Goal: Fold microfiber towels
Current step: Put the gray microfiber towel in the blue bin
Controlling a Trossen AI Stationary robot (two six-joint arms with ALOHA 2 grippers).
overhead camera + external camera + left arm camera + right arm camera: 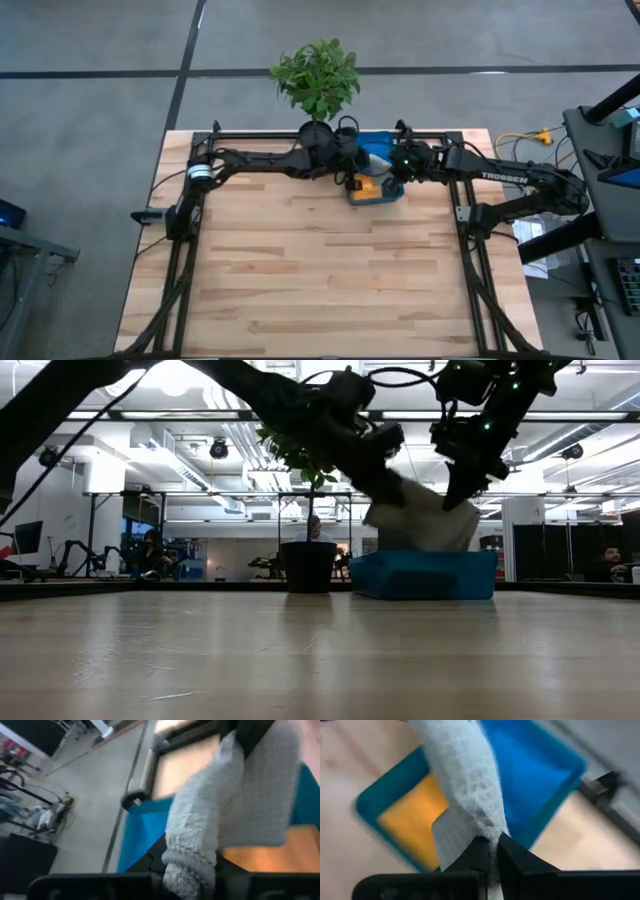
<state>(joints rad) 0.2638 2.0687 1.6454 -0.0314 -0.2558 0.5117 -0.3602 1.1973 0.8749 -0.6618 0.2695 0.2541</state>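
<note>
Pale grey waffle-textured microfiber towel hangs bunched above the teal plastic bin at the table's far edge. Right wrist view alone shows an orange cloth lying inside the bin. Right gripper pinches one end of the towel; left gripper pinches the other.

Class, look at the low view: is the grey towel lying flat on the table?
No. Both grippers hold the grey towel up above the teal bin.

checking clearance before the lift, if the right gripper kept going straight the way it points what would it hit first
Probably the orange towel lying in the teal bin, just beyond the grey towel that the right gripper already pinches; depth is unclear.
</note>
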